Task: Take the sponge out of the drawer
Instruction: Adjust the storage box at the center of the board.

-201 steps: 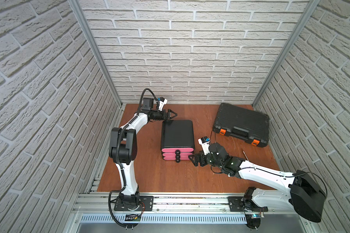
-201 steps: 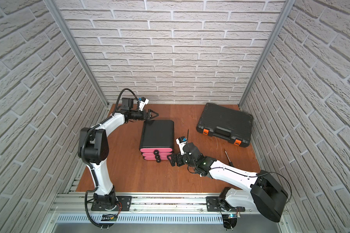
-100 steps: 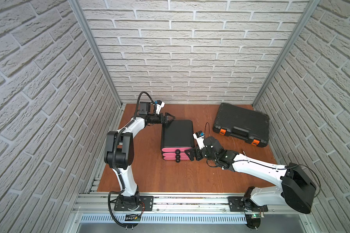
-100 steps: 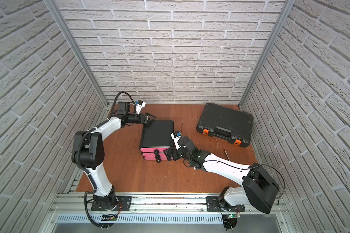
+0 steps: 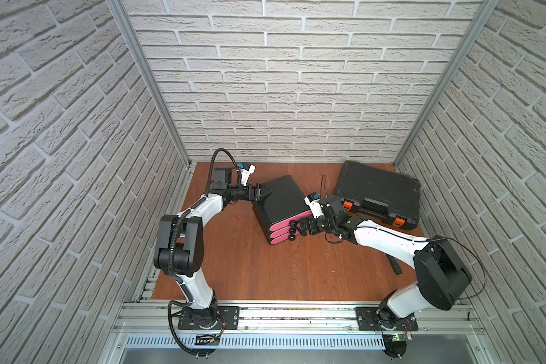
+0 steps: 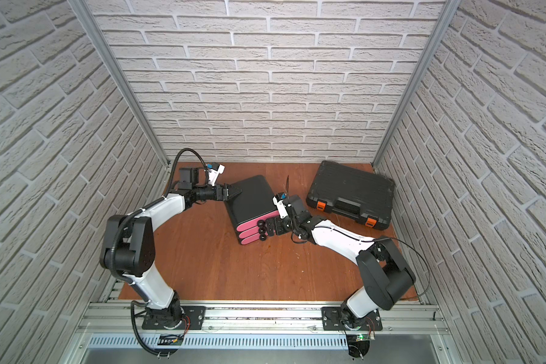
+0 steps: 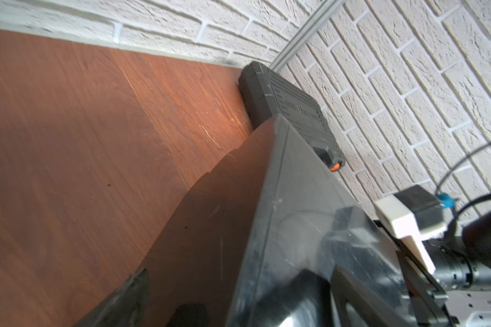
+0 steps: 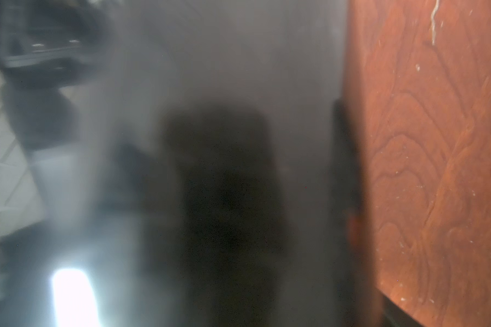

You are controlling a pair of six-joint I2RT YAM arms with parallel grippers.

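The drawer unit (image 5: 281, 198) (image 6: 249, 198) is a glossy black box with three pink fronts (image 5: 279, 230), each with a black knob. It stands skewed on the wooden table (image 5: 249, 268), and all three drawers are shut. The sponge is hidden. My left gripper (image 5: 264, 191) (image 6: 234, 190) (image 7: 240, 298) is open, its fingers either side of the unit's back left corner (image 7: 281, 198). My right gripper (image 5: 300, 227) (image 6: 270, 229) is open with its fingertips at the knobs (image 5: 292, 224). The right wrist view is a blur of the unit's glossy surface (image 8: 238, 85).
A black tool case (image 5: 375, 192) (image 6: 350, 189) (image 7: 289, 107) with orange latches lies at the back right, close behind my right arm. A thin dark tool (image 5: 394, 266) lies near the right wall. Brick walls enclose the table on three sides.
The drawer unit has turned from square to skewed, its front right corner swinging back. My right gripper moved toward the back of the table, up to the knobs. My left gripper came onto the back left corner.
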